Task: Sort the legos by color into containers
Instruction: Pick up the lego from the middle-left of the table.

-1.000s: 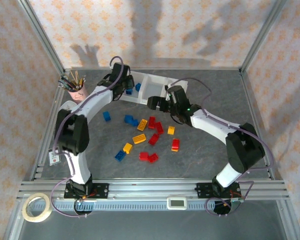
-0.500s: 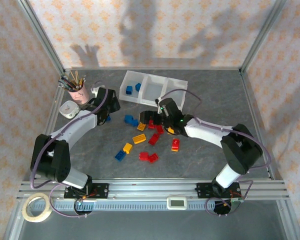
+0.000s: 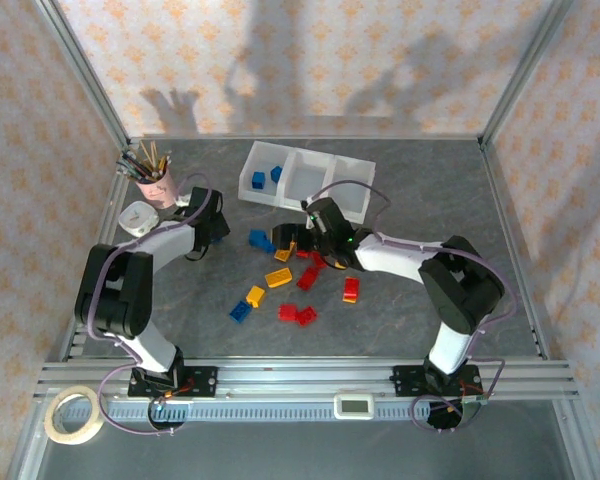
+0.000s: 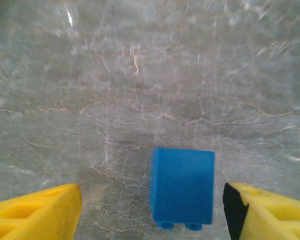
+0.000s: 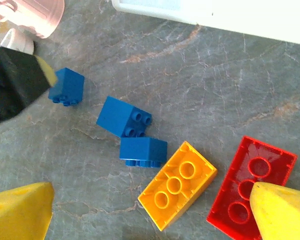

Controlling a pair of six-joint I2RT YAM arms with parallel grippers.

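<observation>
Low in the centre of the top view, nearest us, loose legos lie mixed on the table, red, orange and blue together; we judge the sorting barely begun. Above them, left of centre, the left gripper stands released, its yellow fingers either side of a lone blue brick and touching neither face. We read this as a pick in hand: the next move calls for closing squarely, then a lift toward the bins. At centre the right gripper hangs wide open and empty over an orange brick, with a red brick just beside it at right and a blue pair to its upper left, neighbours that could crowd a grasp. Farther up, the containers hold two sorted blue bricks in the left bin. A pink cup stands at upper left, close to the left arm.
</observation>
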